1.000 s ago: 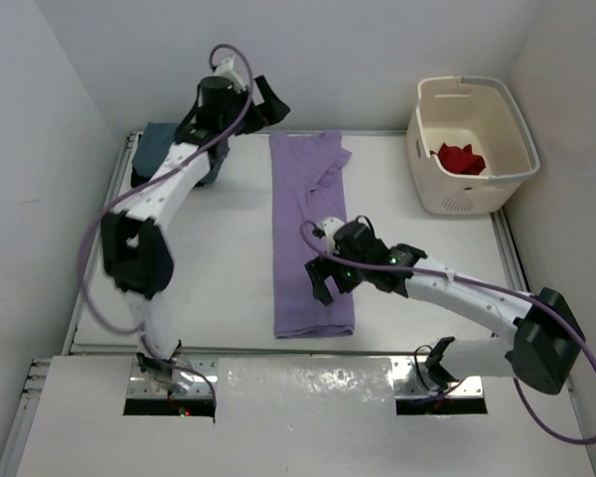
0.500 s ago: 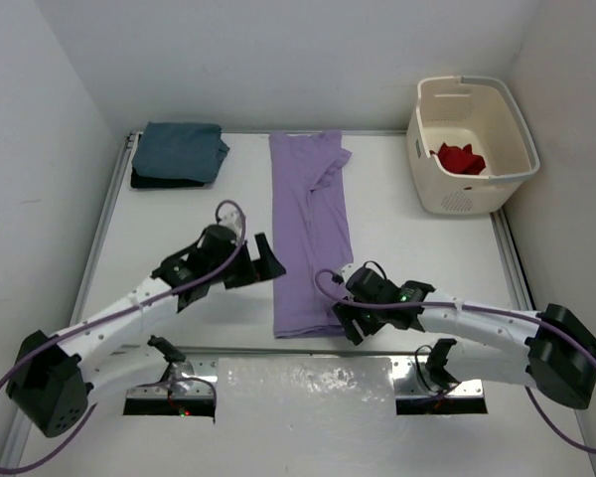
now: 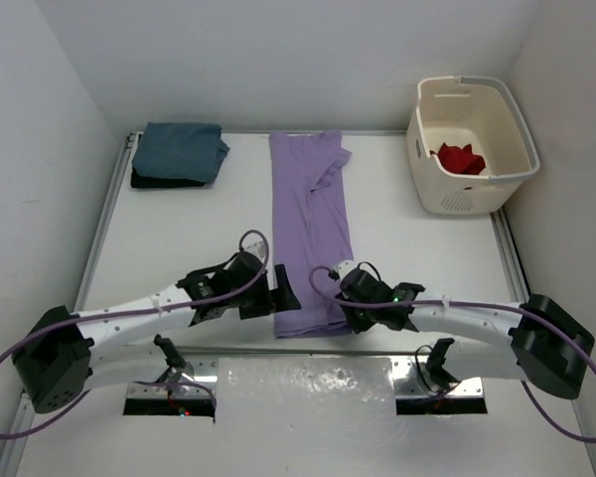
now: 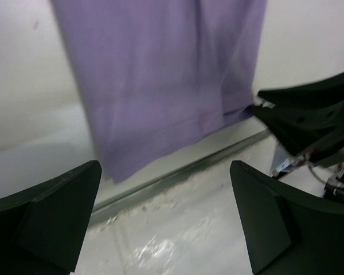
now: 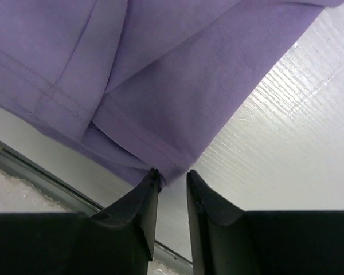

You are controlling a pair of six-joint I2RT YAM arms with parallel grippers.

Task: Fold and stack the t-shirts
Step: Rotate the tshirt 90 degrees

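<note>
The lavender t-shirt (image 3: 310, 219) lies folded into a long strip down the middle of the table. My left gripper (image 3: 286, 298) hovers wide open at its near left corner, nothing between the fingers (image 4: 46, 217); the wrist view shows the shirt's hem (image 4: 160, 86) just ahead. My right gripper (image 3: 350, 316) is at the near right corner. Its jaws stand only a narrow gap apart, and the corner of the shirt (image 5: 160, 69) touches one fingertip (image 5: 152, 180). A teal t-shirt (image 3: 184, 149) lies folded on a black t-shirt (image 3: 159, 182) at the back left. The red t-shirt (image 3: 462, 157) is in the basket.
The cream laundry basket (image 3: 457, 199) stands at the back right corner. A shiny metal strip (image 3: 308, 383) runs along the table's near edge, just on the near side of both grippers. White walls close in the table on the left, the back and the right.
The left arm swung from the teal stack at the back down to the purple shirt's near left corner. The right gripper slid to the near right corner and its jaws narrowed.
</note>
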